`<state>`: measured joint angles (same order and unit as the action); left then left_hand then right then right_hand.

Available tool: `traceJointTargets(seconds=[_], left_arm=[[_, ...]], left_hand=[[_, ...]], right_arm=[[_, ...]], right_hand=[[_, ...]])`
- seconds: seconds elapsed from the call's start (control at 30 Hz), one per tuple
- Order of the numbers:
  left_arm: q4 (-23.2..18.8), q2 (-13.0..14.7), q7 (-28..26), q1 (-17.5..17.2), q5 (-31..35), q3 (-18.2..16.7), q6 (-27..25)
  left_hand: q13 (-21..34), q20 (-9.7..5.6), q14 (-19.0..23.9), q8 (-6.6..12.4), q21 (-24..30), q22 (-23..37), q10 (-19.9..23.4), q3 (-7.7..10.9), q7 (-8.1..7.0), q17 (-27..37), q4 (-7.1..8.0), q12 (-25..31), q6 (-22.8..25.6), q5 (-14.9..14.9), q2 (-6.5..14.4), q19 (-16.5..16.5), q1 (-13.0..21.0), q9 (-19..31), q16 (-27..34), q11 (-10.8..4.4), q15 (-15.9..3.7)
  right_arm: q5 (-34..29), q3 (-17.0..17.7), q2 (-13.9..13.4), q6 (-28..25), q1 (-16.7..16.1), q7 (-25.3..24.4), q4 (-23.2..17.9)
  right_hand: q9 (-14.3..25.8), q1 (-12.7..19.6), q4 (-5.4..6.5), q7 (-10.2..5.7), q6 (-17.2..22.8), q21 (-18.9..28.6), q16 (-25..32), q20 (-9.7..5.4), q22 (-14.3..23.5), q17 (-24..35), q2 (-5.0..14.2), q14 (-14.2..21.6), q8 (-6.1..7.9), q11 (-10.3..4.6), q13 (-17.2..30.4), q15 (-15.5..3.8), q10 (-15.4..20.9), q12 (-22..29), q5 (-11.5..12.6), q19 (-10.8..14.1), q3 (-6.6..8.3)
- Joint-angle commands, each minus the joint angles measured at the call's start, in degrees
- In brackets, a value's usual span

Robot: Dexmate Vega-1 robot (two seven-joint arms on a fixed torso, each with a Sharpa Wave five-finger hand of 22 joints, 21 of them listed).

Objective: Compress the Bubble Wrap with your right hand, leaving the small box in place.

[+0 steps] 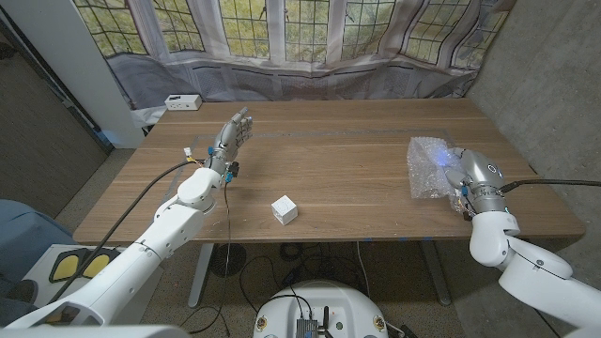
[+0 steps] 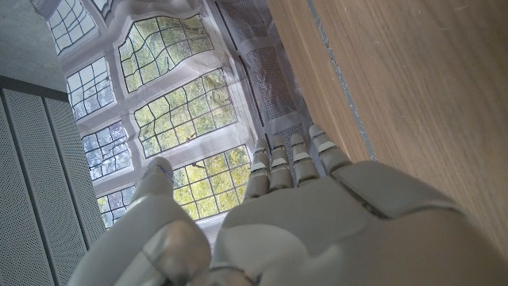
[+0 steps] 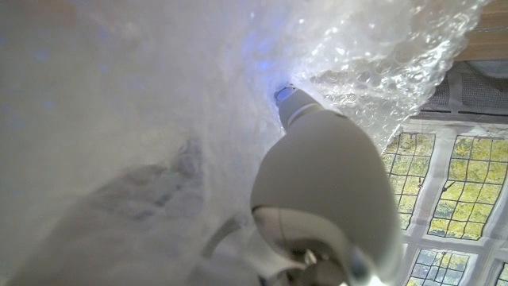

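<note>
A bunched sheet of clear bubble wrap (image 1: 425,167) lies near the table's right edge. My right hand (image 1: 472,172) is pushed into its right side, and its fingers are buried in the plastic. In the right wrist view one fingertip (image 3: 289,98) digs into the bubble wrap (image 3: 159,95), which folds around the hand (image 3: 317,191). The small white box (image 1: 285,209) stands near the front edge at the middle, apart from both hands. My left hand (image 1: 231,137) is held over the left part of the table with fingers (image 2: 290,159) straight and apart, holding nothing.
A small white device (image 1: 181,101) sits at the wooden table's (image 1: 347,150) back left corner. A thin black cable (image 1: 228,202) hangs from my left wrist over the front edge. Draped plastic sheeting (image 1: 310,70) and windows run behind the table.
</note>
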<state>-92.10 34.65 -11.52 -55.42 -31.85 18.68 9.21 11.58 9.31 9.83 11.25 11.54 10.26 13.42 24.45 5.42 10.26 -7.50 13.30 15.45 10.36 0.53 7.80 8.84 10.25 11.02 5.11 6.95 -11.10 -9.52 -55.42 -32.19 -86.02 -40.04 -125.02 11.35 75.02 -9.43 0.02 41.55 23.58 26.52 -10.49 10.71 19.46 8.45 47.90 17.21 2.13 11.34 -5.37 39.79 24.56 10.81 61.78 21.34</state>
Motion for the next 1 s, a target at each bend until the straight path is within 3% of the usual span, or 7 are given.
traceJointTargets(seconds=[0.03, 0.17, 0.3, 0.5, 0.63, 0.77, 1.0], left_arm=[[-0.22, -0.11, -0.34, 0.08, 0.24, 0.19, -0.19], [-0.31, -0.11, -0.4, 0.09, 0.26, 0.26, -0.4], [-0.21, -0.18, -0.36, 0.11, 0.2, 0.34, -0.47], [-0.37, -0.15, -0.57, -0.07, 0.21, 0.31, -0.59], [-0.53, -0.12, -0.73, -0.23, 0.16, 0.23, -0.68], [-0.81, 0.03, -0.86, -0.34, 0.12, 0.2, -1.03], [-0.82, -0.02, -0.89, -0.25, 0.15, 0.22, -1.04]], left_hand=[[0.25, 0.4, 0.51, -0.11, 0.02, 0.24, 0.32, 0.08, -0.09, 0.16, 0.09, -0.24, 0.45, -0.18, 0.72, -0.2, 0.17, 0.26, -0.04, 0.13, -0.09], [0.26, 0.41, 0.51, -0.07, 0.01, 0.24, 0.3, 0.08, -0.14, 0.16, 0.09, -0.26, 0.6, -0.18, 0.72, -0.22, 0.18, 0.26, -0.04, 0.09, -0.05], [0.27, 0.4, 0.5, -0.06, 0.02, 0.24, 0.35, 0.08, -0.22, 0.16, 0.09, -0.25, 0.66, -0.18, 0.73, -0.23, 0.18, 0.26, -0.06, 0.12, -0.01], [0.27, 0.44, 0.46, -0.05, 0.01, 0.24, 0.22, 0.09, -0.17, 0.16, 0.08, -0.32, 0.76, -0.18, 0.76, -0.24, 0.2, 0.27, -0.08, 0.14, -0.03], [0.28, 0.42, 0.45, 0.0, 0.02, 0.24, 0.33, 0.09, -0.18, 0.16, 0.08, -0.29, 0.92, -0.19, 0.77, -0.24, 0.21, 0.27, -0.09, 0.29, -0.01], [0.28, 0.43, 0.44, 0.01, 0.02, 0.24, 0.31, 0.1, -0.24, 0.16, 0.08, -0.3, 1.01, -0.19, 0.79, -0.24, 0.21, 0.28, -0.1, 0.31, 0.04], [0.29, 0.43, 0.46, 0.03, 0.02, 0.24, 0.41, 0.11, -0.25, 0.16, 0.08, -0.29, 1.19, -0.19, 0.84, -0.25, 0.23, 0.29, -0.1, 0.22, 0.04]], right_arm=[[-1.71, 2.08, 2.32, 5.11, -1.22, 0.86, 0.92], [-1.45, 2.78, 2.9, 5.4, -1.3, 2.46, 0.48], [-1.49, 3.23, 3.92, 6.03, -1.28, 2.98, 0.51], [-1.17, 4.32, 5.8, 8.29, -1.68, 2.9, 0.97], [-2.16, 4.22, 6.02, 7.07, -1.6, 3.55, 0.76], [-3.53, 3.38, 6.28, 1.67, -0.82, 4.97, -0.83], [-4.32, 3.54, 6.43, 1.98, -1.23, 4.79, -0.59]], right_hand=[[0.34, 3.05, -0.08, -0.04, 4.14, 2.62, 2.09, -1.81, 0.74, 1.89, 0.94, 3.77, 0.79, 0.18, 0.4, -5.4, 3.73, 0.13, 0.2, 2.74, 0.04], [0.06, 3.23, 0.77, 1.05, 9.11, 4.77, 1.92, -1.93, 0.97, 1.38, 1.6, 7.06, 1.62, 1.17, 0.17, -4.98, 6.78, 0.15, 0.17, 4.62, 0.61], [-0.47, 3.38, 1.08, 2.19, 12.18, 7.63, 1.59, -1.85, 0.99, 0.2, 1.43, 12.01, 1.08, 1.72, -0.25, -4.47, 9.9, -0.44, -0.13, 7.54, 1.53], [-0.67, 3.48, 1.22, 1.75, 15.69, 9.87, 1.38, -1.93, 0.86, -0.32, 1.11, 15.77, 0.85, 1.47, -0.2, -5.45, 14.12, -0.25, -0.65, 9.4, 1.78], [-0.7, 3.45, 1.27, 1.43, 16.42, 10.65, 1.51, -1.95, 0.84, -0.13, 0.99, 16.8, 0.61, 1.25, 0.05, -5.77, 15.07, -0.16, -0.81, 10.08, 1.58], [-0.7, 2.36, 1.86, 0.49, 16.21, 10.44, 0.27, -2.01, 0.69, 0.16, 0.73, 15.21, -0.39, 0.77, 0.23, -5.06, 14.71, -0.99, -0.65, 7.58, 1.32], [-0.3, 0.75, 1.63, 0.07, 13.59, 10.46, -2.83, -0.92, 0.33, 0.19, -0.45, 9.97, -2.91, 0.88, 0.53, -3.28, 12.99, -3.13, 0.28, 3.33, 0.65]])
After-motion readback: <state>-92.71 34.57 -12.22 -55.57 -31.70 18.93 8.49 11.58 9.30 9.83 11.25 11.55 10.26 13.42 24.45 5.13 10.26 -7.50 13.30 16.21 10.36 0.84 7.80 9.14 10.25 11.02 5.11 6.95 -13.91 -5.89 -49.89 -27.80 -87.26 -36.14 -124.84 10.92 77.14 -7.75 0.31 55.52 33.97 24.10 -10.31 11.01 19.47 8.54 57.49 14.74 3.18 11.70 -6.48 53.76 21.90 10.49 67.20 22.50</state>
